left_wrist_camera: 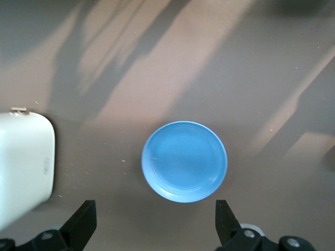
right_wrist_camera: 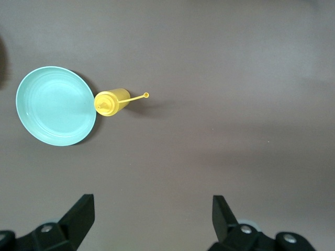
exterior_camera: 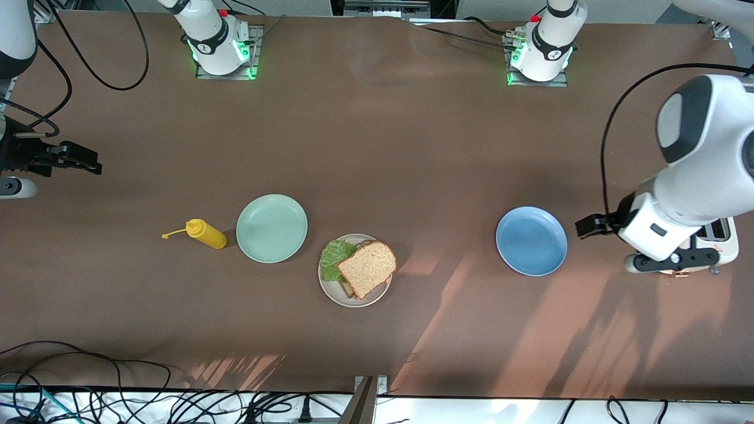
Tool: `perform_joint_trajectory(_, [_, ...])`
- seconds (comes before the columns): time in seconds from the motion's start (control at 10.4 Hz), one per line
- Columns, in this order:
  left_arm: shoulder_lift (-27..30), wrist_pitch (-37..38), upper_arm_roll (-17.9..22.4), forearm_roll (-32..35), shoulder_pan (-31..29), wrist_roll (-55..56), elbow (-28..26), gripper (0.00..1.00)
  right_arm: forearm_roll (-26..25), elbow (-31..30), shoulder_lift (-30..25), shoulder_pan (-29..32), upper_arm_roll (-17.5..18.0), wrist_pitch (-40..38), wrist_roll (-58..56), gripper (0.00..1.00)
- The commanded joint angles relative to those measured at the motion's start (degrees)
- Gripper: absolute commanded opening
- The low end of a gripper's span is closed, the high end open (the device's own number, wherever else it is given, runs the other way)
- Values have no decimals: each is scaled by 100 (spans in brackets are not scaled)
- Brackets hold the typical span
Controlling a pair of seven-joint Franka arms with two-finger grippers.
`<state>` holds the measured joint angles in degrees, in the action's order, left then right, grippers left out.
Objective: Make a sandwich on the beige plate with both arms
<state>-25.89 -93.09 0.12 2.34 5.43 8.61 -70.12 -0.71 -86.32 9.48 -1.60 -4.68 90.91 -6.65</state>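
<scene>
Brown matting covers the table (exterior_camera: 377, 147) from end to end, with afternoon light streaking the strip nearest the front camera. At mid-table sits the beige plate (exterior_camera: 330, 290), one in number, carrying the sandwich (exterior_camera: 366, 268): a top slice of speckled wholegrain bread, the corner of a second slice showing beneath it, and one ruffled lettuce leaf (exterior_camera: 334, 257) protruding toward the right arm's end. Assembly appears complete or close to it. Handling judgement: the bread is light, soft and easily dented, so any correction calls for a shallow pinch across opposite crust edges, where the slice is firmest; the lettuce is limp and tears readily, so take it at the thicker rib. The plate is rigid and probably slick, so grip its rim only. My left gripper (left_wrist_camera: 156, 219) hangs over the bare table just beside the blue plate (exterior_camera: 531, 240), fingers spread wide apart and holding nothing. My right gripper (right_wrist_camera: 152, 217) waits high over the right arm's end of the table, fingers likewise spread and empty. Count of remaining items: one mint-green plate (exterior_camera: 271, 228), one yellow squeeze bottle (exterior_camera: 205, 233) standing upright just beside it, one white toaster (exterior_camera: 721, 238) partly hidden under my left arm.
</scene>
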Motion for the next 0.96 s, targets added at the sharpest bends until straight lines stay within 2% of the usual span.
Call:
perform_joint_trajectory(0.0, [225,54,-91,65,-287,-614,-89,100,-8,45,10,2,2,-12,76,100])
perform_joint_trajectory(0.87, [234,54,-91,-225,-508,-703,-98,100,1,45,10,11,2,-12,76,100])
